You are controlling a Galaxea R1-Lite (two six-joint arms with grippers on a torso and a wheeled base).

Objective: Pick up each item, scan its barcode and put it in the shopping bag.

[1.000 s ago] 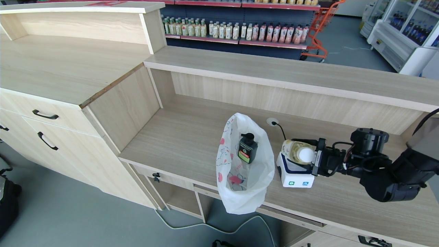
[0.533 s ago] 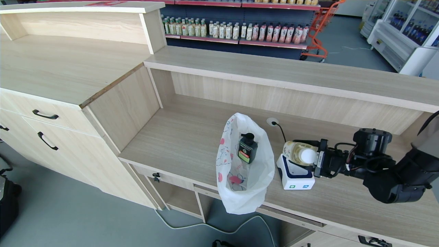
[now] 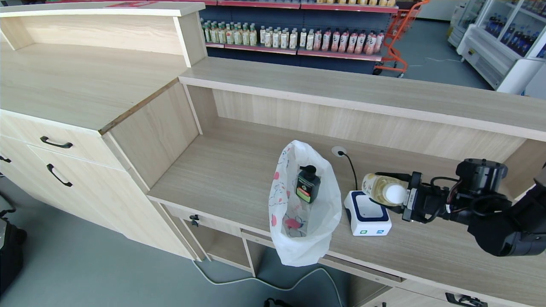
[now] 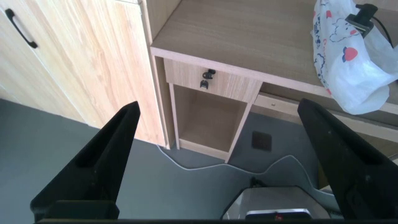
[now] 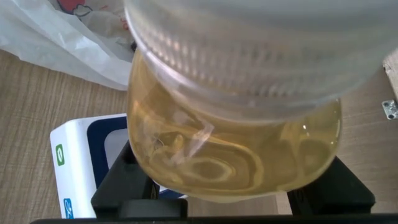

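My right gripper is shut on a clear bottle of yellow liquid with a white cap, held on its side just above the right side of the white and blue barcode scanner. In the right wrist view the bottle hangs close above the scanner, with the bag's edge beyond. The white printed shopping bag stands open at the counter's front edge with a dark pump bottle inside. My left gripper is open, high in front of the counter, and the bag lies off to one side of it.
A black cable runs from a round port in the wooden counter to the scanner. A raised ledge backs the counter. Drawers with black handles are on the left. Below the counter is an open cubby.
My right gripper has carried the bottle to the right, still above the scanner. The bag and scanner have stayed put.
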